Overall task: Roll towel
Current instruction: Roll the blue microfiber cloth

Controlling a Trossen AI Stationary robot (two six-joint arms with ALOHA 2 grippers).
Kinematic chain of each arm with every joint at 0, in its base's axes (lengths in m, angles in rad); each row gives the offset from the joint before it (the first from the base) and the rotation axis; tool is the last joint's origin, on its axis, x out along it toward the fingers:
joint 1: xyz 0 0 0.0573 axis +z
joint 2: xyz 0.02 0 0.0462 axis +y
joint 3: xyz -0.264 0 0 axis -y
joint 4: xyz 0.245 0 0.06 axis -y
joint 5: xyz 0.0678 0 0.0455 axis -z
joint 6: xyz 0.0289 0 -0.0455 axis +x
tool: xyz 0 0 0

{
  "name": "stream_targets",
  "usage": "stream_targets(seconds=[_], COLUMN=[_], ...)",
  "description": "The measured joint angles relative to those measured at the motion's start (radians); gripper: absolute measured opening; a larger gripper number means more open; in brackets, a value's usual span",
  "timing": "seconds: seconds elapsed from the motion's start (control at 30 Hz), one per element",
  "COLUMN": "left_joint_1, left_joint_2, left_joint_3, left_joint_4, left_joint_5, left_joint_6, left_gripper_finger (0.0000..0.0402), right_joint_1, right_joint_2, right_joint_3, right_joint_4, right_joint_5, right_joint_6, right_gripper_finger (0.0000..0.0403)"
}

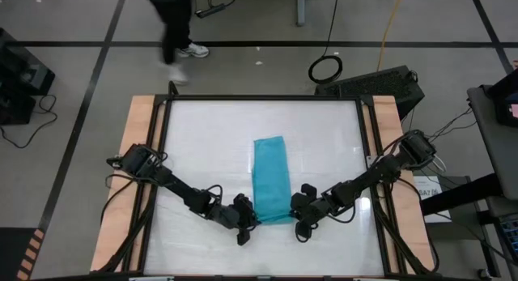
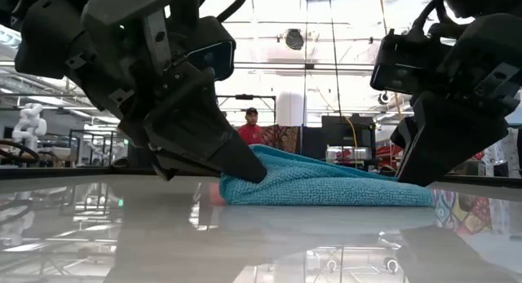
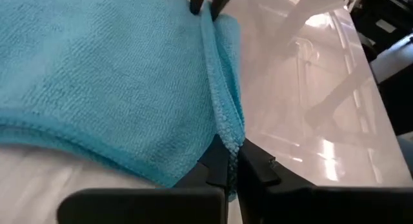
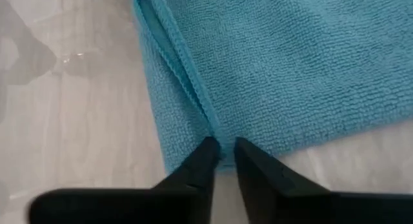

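Left gripper [image 1: 245, 222] sits at the towel's [image 1: 271, 180] near left corner, at about 7 o'clock from the cloth's middle in the overhead view. Its fingers are pressed together on the folded edge there; the left wrist view shows the hem [image 3: 222, 114] running down into the nearly closed gap.

At the centre, the towel lies flat on the white table [image 1: 202, 143] as a long narrow strip. Its long axis runs from 12 o'clock, far from the arms, to 6 o'clock between them.

Right gripper [image 1: 301, 219] mirrors the left at the near right corner, about 5 o'clock, fingers [image 4: 201, 162] pinching the doubled hem.

Both arms seem equally close to the near short edge, so rolling would likely travel along the long axis toward 12 o'clock.
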Motion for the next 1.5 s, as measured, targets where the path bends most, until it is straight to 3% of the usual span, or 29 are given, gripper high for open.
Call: stream_targets(seconds=[0.2,0.37,0.63,0.9,1.1,1.5], left_joint_1=[0.0,0.0,0.002,0.011,0.014,0.015], left_joint_2=[0.0,0.0,0.0,0.0,0.0,0.0], left_joint_3=[0.0,0.0,0.0,0.0,0.0,0.0], left_joint_4=[-0.024,-0.034,-0.034,-0.03,-0.028,-0.032], left_joint_5=[-0.005,-0.005,-0.012,-0.019,-0.019,-0.006], left_joint_6=[-0.022,-0.031,-0.043,-0.058,-0.059,-0.077], left_gripper_finger=[0.0014,0.0015,0.0015,0.0015,0.0015,0.0015], right_joint_1=[0.025,0.093,0.233,0.242,0.24,0.195], right_joint_2=[-0.023,-0.058,-0.054,0.004,0.06,0.098], right_joint_3=[-0.001,-0.002,-0.002,0.0,0.006,0.013], right_joint_4=[-0.01,-0.034,-0.023,0.17,0.222,0.21], right_joint_5=[0.013,0.115,0.313,0.292,0.287,0.314], right_joint_6=[-0.119,-0.256,-0.576,-0.872,-0.958,-0.976], right_gripper_finger=[0.0154,0.0187,0.0189,0.0189,0.0168,0.014])
